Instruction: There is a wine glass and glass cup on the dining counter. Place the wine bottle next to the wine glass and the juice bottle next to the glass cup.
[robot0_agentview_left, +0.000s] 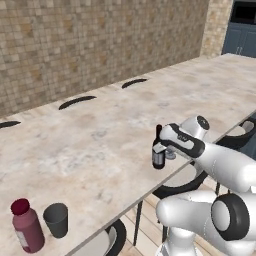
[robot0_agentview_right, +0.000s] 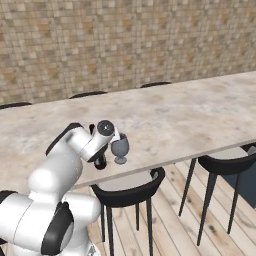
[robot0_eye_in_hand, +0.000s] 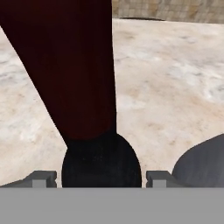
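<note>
The wine bottle (robot0_agentview_left: 158, 159), dark with a pale label, stands upright on the dining counter (robot0_agentview_left: 100, 130) near its front edge. My gripper (robot0_agentview_left: 161, 146) is at its neck. In the hand view the bottle's dark red neck and black shoulder (robot0_eye_in_hand: 100, 162) sit between my fingertips (robot0_eye_in_hand: 41, 178), with a thin gap on each side, so the gripper is open around it. The wine glass (robot0_agentview_right: 120, 147) stands just to the right of the bottle, close by. Far to the left the maroon juice bottle (robot0_agentview_left: 27, 226) stands next to the dark glass cup (robot0_agentview_left: 56, 219).
Dark stools (robot0_agentview_right: 125, 192) are tucked under the counter's front edge, and chair backs (robot0_agentview_left: 77, 102) show along the far side. A brick wall (robot0_agentview_right: 125, 40) runs behind. Blue cabinets (robot0_agentview_left: 242, 30) stand at the far right.
</note>
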